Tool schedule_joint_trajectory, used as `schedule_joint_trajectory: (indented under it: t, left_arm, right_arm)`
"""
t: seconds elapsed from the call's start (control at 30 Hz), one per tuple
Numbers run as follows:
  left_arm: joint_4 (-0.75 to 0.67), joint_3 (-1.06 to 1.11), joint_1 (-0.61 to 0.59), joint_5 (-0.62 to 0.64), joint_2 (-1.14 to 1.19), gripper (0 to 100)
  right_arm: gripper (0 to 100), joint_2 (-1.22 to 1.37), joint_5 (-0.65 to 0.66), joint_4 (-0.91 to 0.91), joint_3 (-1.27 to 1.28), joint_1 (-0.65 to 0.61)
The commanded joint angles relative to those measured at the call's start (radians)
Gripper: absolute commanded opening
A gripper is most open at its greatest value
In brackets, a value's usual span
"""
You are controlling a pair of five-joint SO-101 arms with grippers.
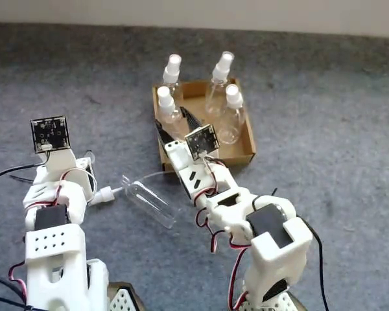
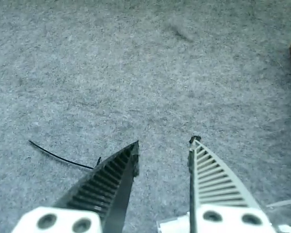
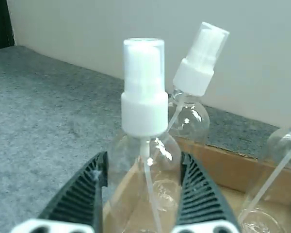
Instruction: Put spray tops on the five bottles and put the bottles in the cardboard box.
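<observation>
The left gripper [image 2: 165, 143] has its jaws part open with nothing between them, only grey carpet [image 2: 136, 63]; a thin black cable [image 2: 58, 156] lies just outside the black jaw; outside the white jaw, near its base, lies a loose bottle [image 1: 149, 201] on its side, with a spray top [image 1: 106, 194] at its neck end, and I cannot tell if this top is screwed on; the right gripper [image 3: 143, 160] is at the cardboard box [image 1: 246, 146], its two black jaws lying against both sides of an upright bottle with a white top [image 3: 160, 150], which stands in the box; beyond these jaws three more topped bottles [image 1: 232, 120] stand upright at the box
</observation>
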Motion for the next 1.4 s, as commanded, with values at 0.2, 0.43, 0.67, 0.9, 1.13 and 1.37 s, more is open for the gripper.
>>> schedule_joint_trajectory:
  t: [0.2,0.43,0.67,0.9,1.13,1.37]
  left_arm:
    - [-0.02,-0.004,0.016,0.008,-0.007,16]
    - [-0.02,-0.004,0.016,0.008,-0.007,16]
    - [-0.02,-0.004,0.016,0.008,-0.007,16]
    - [-0.02,-0.004,0.016,0.008,-0.007,16]
    - [-0.02,-0.004,0.016,0.008,-0.007,16]
    - [-0.02,-0.004,0.016,0.008,-0.007,16]
  right_arm:
    - [0.5,0.012,-0.104,-0.016,-0.077,0.039]
    - [0.5,0.012,-0.117,-0.016,-0.077,0.039]
    - [1.0,0.012,-0.117,-0.016,-0.073,0.039]
    - [11.1,0.007,-0.117,-0.016,-0.07,0.036]
    - [15.9,0.005,-0.115,-0.013,-0.073,0.033]
    - [16.3,0.004,-0.048,-0.01,-0.074,0.03]
